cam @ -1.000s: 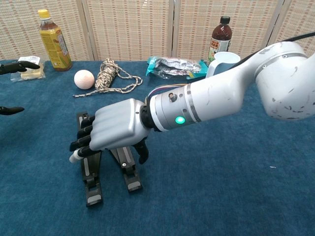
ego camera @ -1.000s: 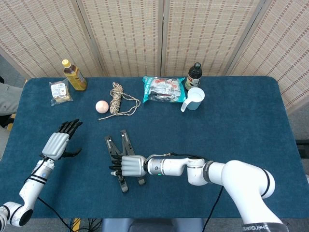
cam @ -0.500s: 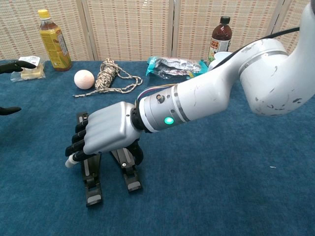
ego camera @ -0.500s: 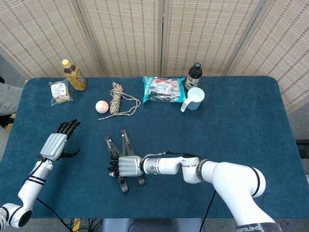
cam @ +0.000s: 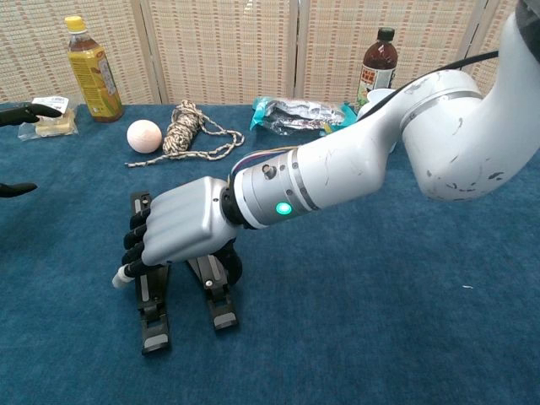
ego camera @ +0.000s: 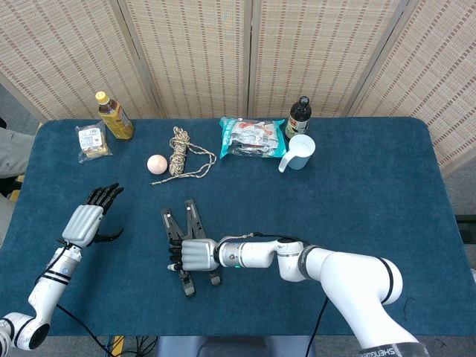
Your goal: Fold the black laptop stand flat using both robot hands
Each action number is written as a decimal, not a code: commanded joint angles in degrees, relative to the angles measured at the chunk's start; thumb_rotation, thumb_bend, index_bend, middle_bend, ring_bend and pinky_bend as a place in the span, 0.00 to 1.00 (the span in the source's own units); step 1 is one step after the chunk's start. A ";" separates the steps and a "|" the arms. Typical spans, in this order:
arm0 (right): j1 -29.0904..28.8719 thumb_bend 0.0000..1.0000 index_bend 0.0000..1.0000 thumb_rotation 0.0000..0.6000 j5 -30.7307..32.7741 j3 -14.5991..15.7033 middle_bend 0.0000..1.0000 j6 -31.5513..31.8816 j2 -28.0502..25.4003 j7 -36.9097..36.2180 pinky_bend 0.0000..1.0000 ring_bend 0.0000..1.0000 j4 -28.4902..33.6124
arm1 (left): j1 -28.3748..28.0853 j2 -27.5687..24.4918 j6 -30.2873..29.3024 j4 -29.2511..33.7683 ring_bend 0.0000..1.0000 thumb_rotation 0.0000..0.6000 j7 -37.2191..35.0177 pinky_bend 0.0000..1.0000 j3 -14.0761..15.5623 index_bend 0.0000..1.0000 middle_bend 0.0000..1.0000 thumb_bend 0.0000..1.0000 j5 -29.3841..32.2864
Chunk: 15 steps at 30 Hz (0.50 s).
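Right robot hand (cam: 181,232): fingers curled, gripping black laptop stand (cam: 152,305), lower left of frame.
Left robot hand (ego camera: 87,220): fingers spread, holding nothing.

Hidden and cropped parts around the folding stand

The right hand (cam: 181,232) lies over the middle of the black laptop stand (cam: 155,316), hiding its hinge and how the fingers (cam: 135,246) meet the bars beneath. In the chest view the left hand (cam: 25,114) is cut by the left edge, only dark fingertips showing. The labels on the dark bottle (ego camera: 299,117) and the snack packet (ego camera: 92,140) near the surface's far edge are too small to read.
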<state>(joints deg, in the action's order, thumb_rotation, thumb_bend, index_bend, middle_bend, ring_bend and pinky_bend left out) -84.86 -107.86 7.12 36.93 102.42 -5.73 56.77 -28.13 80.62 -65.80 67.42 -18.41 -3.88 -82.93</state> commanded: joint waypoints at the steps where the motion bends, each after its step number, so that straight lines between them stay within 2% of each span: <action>1: -0.09 0.09 0.02 1.00 0.01 0.14 0.15 0.26 0.21 0.03 0.00 0.00 -0.27 | 0.12 -0.03 -0.06 0.04 0.00 1.00 -0.04 0.00 0.01 0.04 0.00 0.25 -0.04; 10: -0.02 0.14 0.12 1.00 0.69 0.43 0.24 0.67 0.54 -0.26 0.00 0.00 -0.94 | 0.28 -0.12 -0.12 0.25 0.00 1.00 -0.05 0.00 -0.04 0.04 0.00 0.25 -0.28; 15: 0.27 0.15 0.22 1.00 0.82 0.32 0.33 2.01 1.26 -0.51 0.00 0.00 -2.02 | 0.27 -0.13 -0.05 0.33 0.00 1.00 0.10 0.00 -0.06 0.04 0.00 0.25 -0.41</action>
<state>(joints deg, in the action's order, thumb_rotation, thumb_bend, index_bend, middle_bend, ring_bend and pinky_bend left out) -84.67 -107.06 7.45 38.71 103.50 -6.15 54.97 -27.86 80.49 -65.85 67.75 -18.31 -3.94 -83.34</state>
